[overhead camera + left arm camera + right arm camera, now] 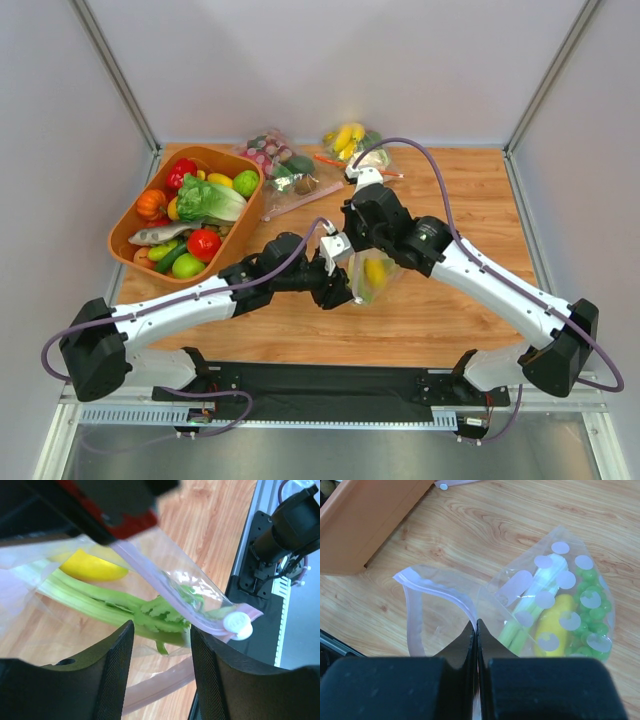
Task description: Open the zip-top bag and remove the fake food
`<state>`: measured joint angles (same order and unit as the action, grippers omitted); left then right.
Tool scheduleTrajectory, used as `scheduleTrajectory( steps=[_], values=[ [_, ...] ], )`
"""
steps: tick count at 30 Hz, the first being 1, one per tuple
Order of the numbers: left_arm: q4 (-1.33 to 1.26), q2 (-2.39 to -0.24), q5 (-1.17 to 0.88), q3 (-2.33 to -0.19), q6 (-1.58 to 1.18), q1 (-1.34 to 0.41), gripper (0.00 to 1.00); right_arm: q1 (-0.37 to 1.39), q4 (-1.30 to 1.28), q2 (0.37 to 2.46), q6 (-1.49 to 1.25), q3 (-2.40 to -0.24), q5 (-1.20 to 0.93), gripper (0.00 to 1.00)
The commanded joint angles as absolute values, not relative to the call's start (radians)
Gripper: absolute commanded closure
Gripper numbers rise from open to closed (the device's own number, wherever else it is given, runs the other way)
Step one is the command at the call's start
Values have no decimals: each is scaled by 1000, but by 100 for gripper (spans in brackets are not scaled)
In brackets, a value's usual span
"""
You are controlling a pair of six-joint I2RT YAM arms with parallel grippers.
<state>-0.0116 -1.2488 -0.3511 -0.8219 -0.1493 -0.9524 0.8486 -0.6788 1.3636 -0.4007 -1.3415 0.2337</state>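
The zip-top bag (372, 275) is clear with pale pink dots and sits mid-table between both arms. In the right wrist view the zip-top bag (555, 605) has its mouth gaping. It holds a pale-green stalk (520, 630), a yellow lemon piece (555, 625) and green grapes (590, 610). My right gripper (476, 626) is shut on the bag's pink zip strip (445, 592); it also shows in the top view (353, 250). My left gripper (161, 650) is open at the bag's mouth, and the lower strip (160, 680) runs between its fingers. The stalk (115, 605), the lemon (92, 566) and the white slider (238, 625) lie just beyond its tips. In the top view the left gripper (338, 287) is beside the bag.
An orange basket (125, 245) of fake vegetables stands at the far left; its wall also shows in the right wrist view (365, 525). Two other clear bags (280, 160) (350, 140) lie at the back. The black base rail (260, 580) runs along the near edge.
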Motion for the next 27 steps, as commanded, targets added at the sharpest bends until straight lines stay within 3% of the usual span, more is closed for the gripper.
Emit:
scheduleTrajectory(
  steps=[1, 5, 7, 17, 27],
  values=[
    [32, -1261, -354, -853, -129, -983, 43, 850, -643, 1347, -417, -1347, 249, 100],
    [38, -1278, -342, -865, -129, -1015, 42, 850, -638, 1354, -417, -1347, 242, 100],
    [63, -1299, -301, -882, -109, -1037, 36, 850, -638, 1355, -417, -1347, 239, 100],
    [110, -1370, -212, -946, -54, -1095, 35, 850, -637, 1348, -410, -1350, 241, 100],
    [11, -1313, -238, -873, -45, -1137, 34, 848, -646, 1371, -410, -1365, 241, 100]
  ],
)
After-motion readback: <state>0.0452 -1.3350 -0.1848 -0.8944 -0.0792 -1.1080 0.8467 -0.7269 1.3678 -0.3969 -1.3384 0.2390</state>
